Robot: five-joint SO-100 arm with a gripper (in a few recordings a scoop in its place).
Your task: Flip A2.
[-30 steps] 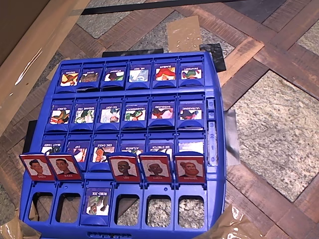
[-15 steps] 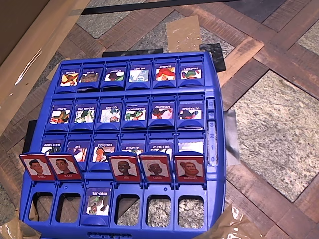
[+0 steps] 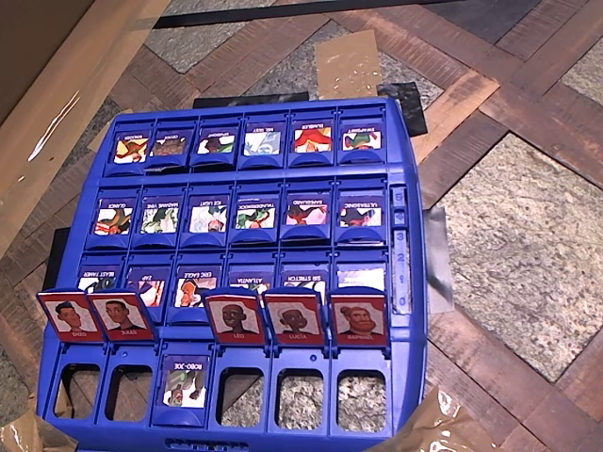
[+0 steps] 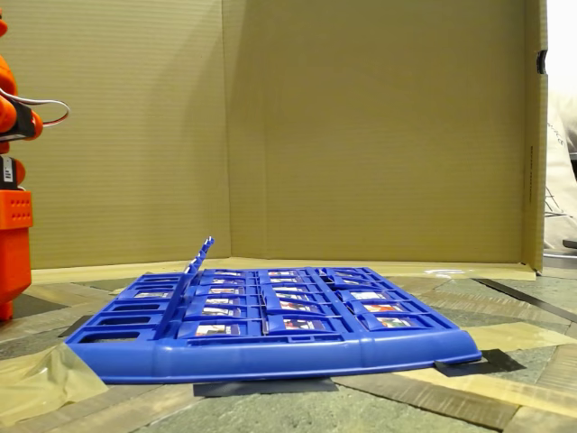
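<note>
Blue game board, arm at the edge, A2 not singled out

Overhead view: the board (image 3: 405, 151) holds 4 rows of 6 tiles. In the nearest row, 5 red-framed tiles (image 3: 233, 315) stand and 1 tile (image 3: 186, 379) lies flat. A2 is somewhere on this grid, but no label shows which tile.
Fixed view: the orange arm (image 4: 13, 244) stands well apart at the left. I cannot tell whether its claw is apart or together. The flip likely needs 1 fingertip on the tile's free edge, clear of its neighbours.

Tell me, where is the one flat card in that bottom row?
In the overhead view, the flat card lies third from the left in the blue board's bottom row, between empty slots, below the standing red cards.
</note>
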